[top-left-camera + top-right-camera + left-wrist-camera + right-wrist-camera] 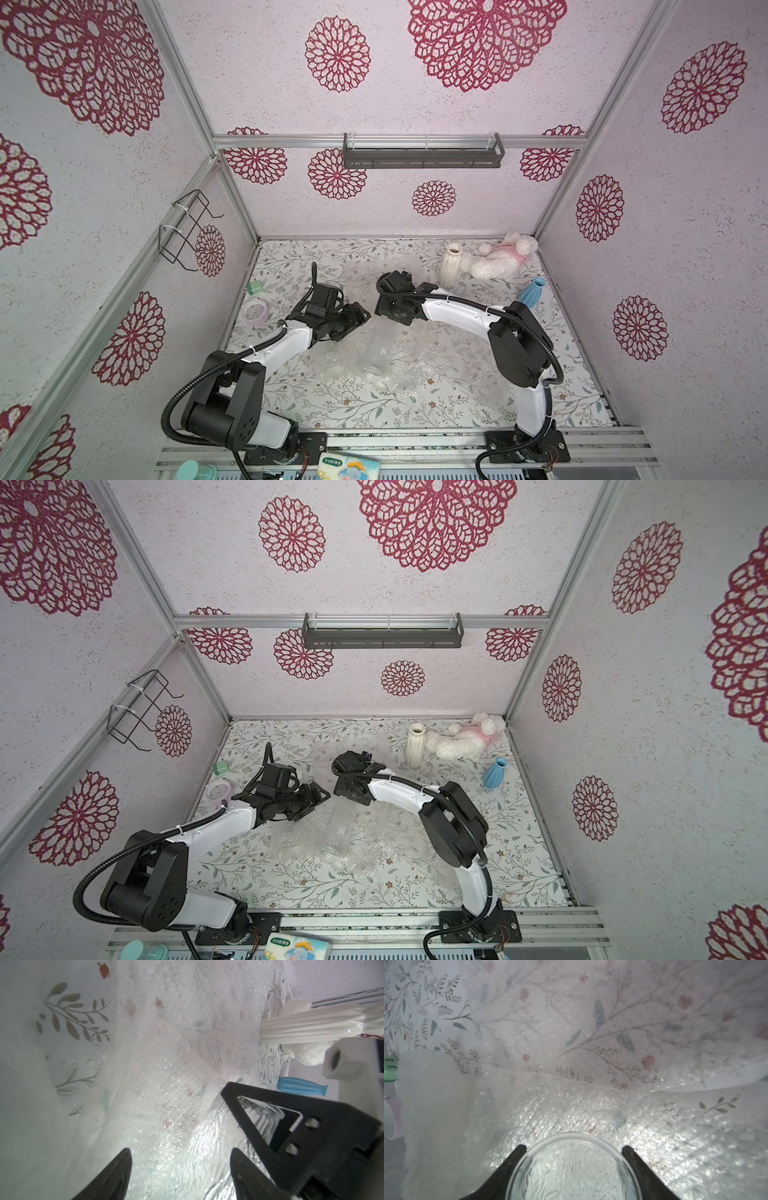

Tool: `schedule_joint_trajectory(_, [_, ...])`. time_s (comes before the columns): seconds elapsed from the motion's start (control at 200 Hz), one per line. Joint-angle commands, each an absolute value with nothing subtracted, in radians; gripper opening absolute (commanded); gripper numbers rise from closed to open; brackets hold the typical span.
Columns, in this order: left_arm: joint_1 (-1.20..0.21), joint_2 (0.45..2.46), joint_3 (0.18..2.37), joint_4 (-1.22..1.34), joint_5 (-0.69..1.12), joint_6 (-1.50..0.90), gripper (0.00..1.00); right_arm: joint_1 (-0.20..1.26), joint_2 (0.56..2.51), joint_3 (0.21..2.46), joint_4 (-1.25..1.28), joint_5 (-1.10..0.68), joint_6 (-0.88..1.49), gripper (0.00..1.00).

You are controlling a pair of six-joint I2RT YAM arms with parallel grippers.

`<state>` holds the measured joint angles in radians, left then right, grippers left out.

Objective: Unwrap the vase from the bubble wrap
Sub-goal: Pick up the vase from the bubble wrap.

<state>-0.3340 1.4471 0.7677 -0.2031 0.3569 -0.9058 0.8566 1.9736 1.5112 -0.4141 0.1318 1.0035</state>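
Two arms bend toward the middle of the tabletop point(353, 411) from their bases at its near edge. The left arm point(286, 336) keeps its elbow folded low near the base and stretches the forearm forward and to the right. Its wrist is rolled, so the left tool point(179, 1155) lies on its side. The jaws of this tool stand wide apart over the bubble wrap point(399, 361), with nothing pinched between them. The right arm point(457, 309) rises from its base, bends at a high elbow and runs its forearm to the left, with the wrist turned downward. The right tool point(574, 1148) is closed on the glass vase point(574, 1169): one finger presses on each side of the clear round rim, which shows uncovered. The two tools are just beside each other. The vase is over the crinkled sheets, which lie spread and partly crumpled in the middle of the tabletop; whether it rests on them I cannot tell. At the far right stand a white ribbed vase point(449, 266) and a blue vase point(532, 293), and a plush toy point(503, 257) lies beside the white one.
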Motion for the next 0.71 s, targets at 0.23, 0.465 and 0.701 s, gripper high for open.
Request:
schedule_joint_trajectory(0.23, [-0.329,1.384,0.777,-0.232,0.324,-0.906,0.78,0.980,1.716,1.345,-0.223,0.436,0.809,0.57])
schedule_joint_trajectory(0.465, [-0.326,1.367,0.783,-0.251,0.317,-0.902,0.79,1.087,1.565,1.146,0.048,0.538,0.663,0.57])
schedule_joint_trajectory(0.701, [-0.325,1.371,0.793,-0.259,0.318,-0.903,0.80,1.167,1.497,1.042,0.199,0.574,0.539,0.57])
